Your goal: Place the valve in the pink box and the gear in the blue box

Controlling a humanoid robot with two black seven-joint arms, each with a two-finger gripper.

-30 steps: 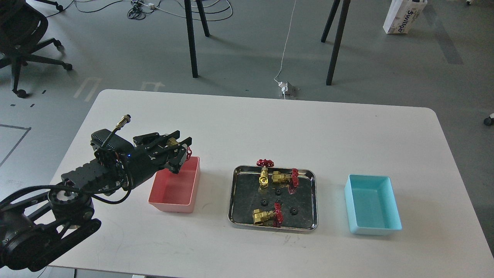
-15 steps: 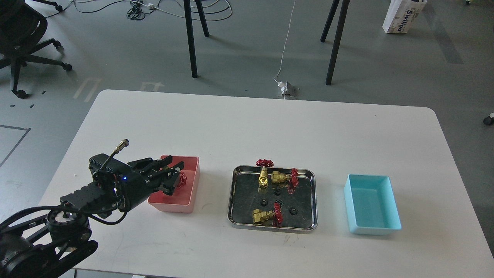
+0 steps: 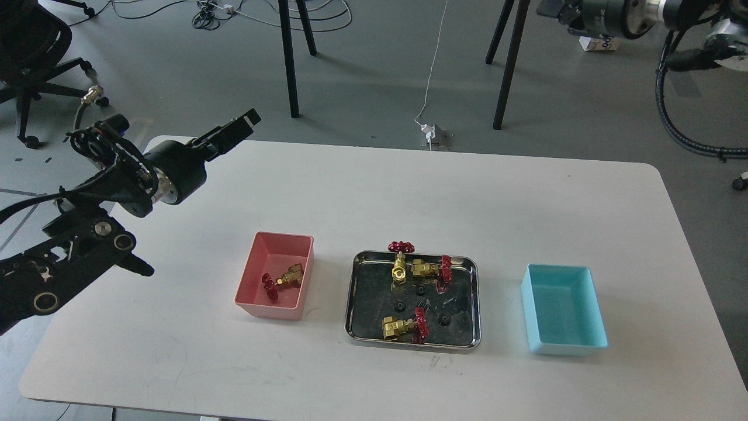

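The pink box [image 3: 270,306] stands left of centre with one brass valve [image 3: 284,278] lying on its side in it. Three more valves [image 3: 403,328] and several tiny black gears [image 3: 400,306] lie in the steel tray [image 3: 476,304]. The blue box [image 3: 564,316] on the right is empty. My left gripper [image 3: 236,127] is raised above the table's far left corner, empty and seen side-on, so its fingers cannot be told apart. My right arm's end [image 3: 552,10] shows at the top right edge, far from the table, partly cut off.
The white table [image 3: 374,193] has rounded corners. Beyond it on the grey floor are black stand legs [image 3: 289,58], an office chair [image 3: 29,52], cables and a small white power block [image 3: 433,135].
My left gripper let the valve go into the pink box, then lifted up and back to the far left. The pink box shifted slightly right. My right arm came into view at the top right.
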